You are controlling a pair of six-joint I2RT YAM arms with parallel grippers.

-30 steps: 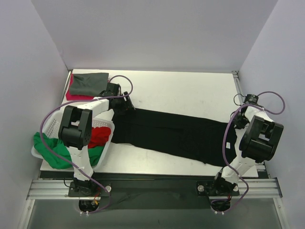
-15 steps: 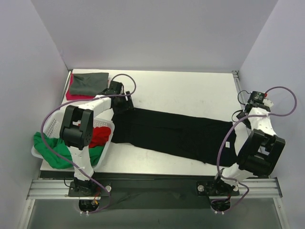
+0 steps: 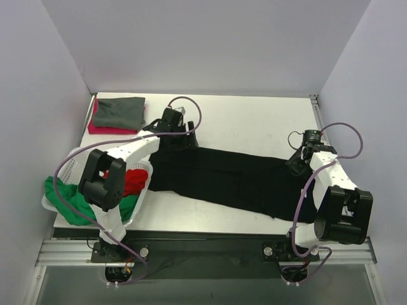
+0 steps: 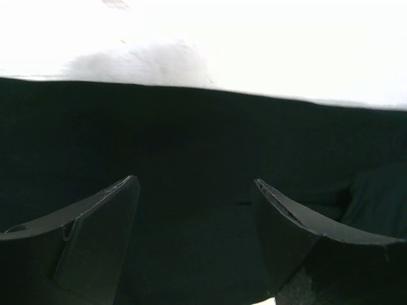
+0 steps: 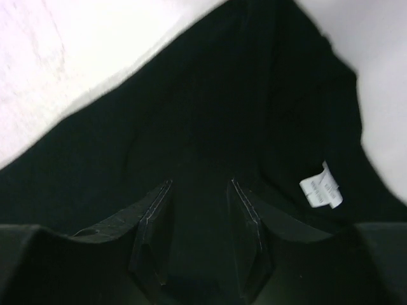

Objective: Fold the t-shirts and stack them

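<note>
A large black t-shirt (image 3: 235,179) lies spread across the table from left to right. My left gripper (image 3: 181,141) hovers over its far left edge; in the left wrist view the gripper (image 4: 194,190) is wide open with black cloth (image 4: 191,140) beneath. My right gripper (image 3: 296,162) is over the shirt's right end; in the right wrist view the gripper (image 5: 200,190) is open above black cloth (image 5: 210,114), near a white label (image 5: 321,189). A grey-green shirt (image 3: 119,109) lies folded on a pink-red one (image 3: 102,129) at the far left.
A white perforated basket (image 3: 141,168) stands at the left edge with a red shirt (image 3: 132,182) inside and a green shirt (image 3: 71,200) hanging over its near side. Bare table (image 3: 254,124) lies behind the black shirt. Walls close in on both sides.
My left gripper has moved right along the shirt's far edge. My right arm has swung in from the table's right edge onto the shirt's right end.
</note>
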